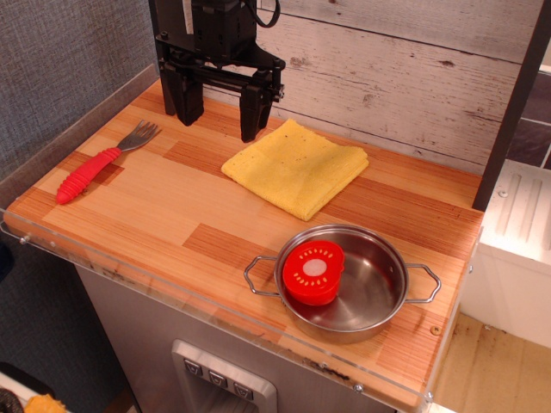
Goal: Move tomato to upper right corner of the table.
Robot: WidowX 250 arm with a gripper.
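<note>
The tomato (314,272) is a glossy red toy half lying flat face up, pale centre and seed marks showing. It sits inside a steel pot (380,297) near the front right of the wooden table (164,206). My black gripper (219,123) hangs at the back left of the table, far from the tomato. Its two fingers are spread apart and hold nothing.
A folded yellow cloth (295,167) lies at the back centre, just right of the gripper. A fork with a ribbed red handle (102,163) lies at the left. A clear acrylic rim (215,320) edges the table. A plank wall stands behind, a dark post at the right.
</note>
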